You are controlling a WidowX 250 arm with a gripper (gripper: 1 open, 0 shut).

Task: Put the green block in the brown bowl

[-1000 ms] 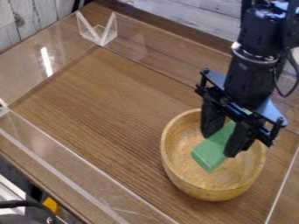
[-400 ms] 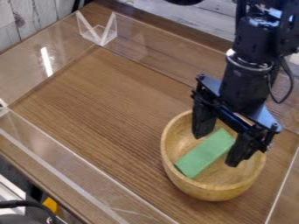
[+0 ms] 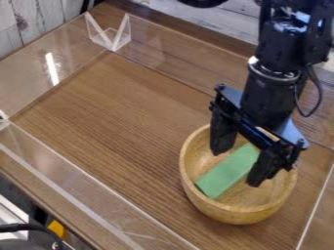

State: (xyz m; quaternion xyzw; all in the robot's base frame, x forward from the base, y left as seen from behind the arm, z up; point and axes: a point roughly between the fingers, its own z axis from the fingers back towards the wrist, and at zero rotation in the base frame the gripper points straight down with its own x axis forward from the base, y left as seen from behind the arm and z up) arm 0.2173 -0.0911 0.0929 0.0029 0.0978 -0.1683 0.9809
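Since the green block (image 3: 225, 178) lies inside the brown bowl (image 3: 278, 201), tilted from 7 toward 1 o'clock, placement looks done; gripper (image 3: 248, 163) fingers spread, pinching nothing; only withdrawal from above the bowl remains

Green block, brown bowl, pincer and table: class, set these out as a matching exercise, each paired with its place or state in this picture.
Things:
1. green block
2. brown bowl
3. pincer
4. table

Descriptions:
A. open, above the bowl
B. lying inside the bowl, free of any grip
C. dark wood grain, with clear walls around it
D. round, light wood, sitting on the table

Pairs: 1-B, 2-D, 3-A, 4-C
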